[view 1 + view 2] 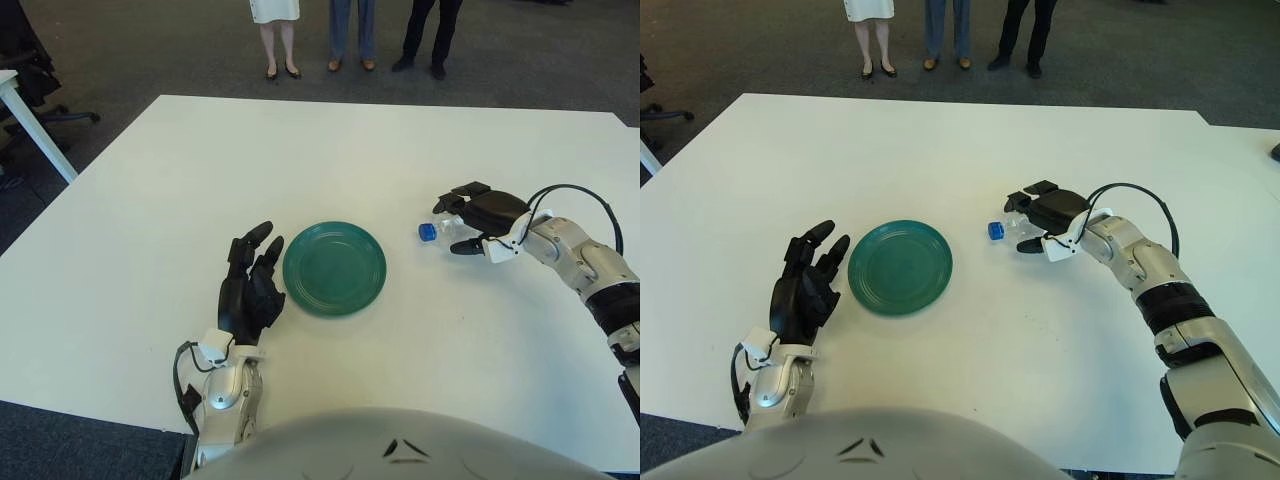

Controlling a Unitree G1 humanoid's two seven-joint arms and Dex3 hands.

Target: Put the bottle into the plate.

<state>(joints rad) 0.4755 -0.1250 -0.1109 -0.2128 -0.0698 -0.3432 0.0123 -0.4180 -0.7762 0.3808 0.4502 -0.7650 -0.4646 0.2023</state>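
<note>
A clear bottle with a blue cap (433, 231) lies on its side on the white table (400, 150), a short way right of the green plate (334, 268), cap pointing toward the plate. My right hand (472, 222) is over the bottle's body. Its fingers curl over the far side and its thumb is on the near side, not yet closed around the bottle. Most of the bottle is hidden under the hand. The bottle is not lifted off the table. The plate holds nothing. My left hand (252, 285) shows just left of the plate, fingers spread, holding nothing.
Three people (340, 35) stand on the carpet beyond the table's far edge. An office chair (30, 70) and the corner of another white table (20, 110) are at the far left. A black cable (585, 200) loops over my right wrist.
</note>
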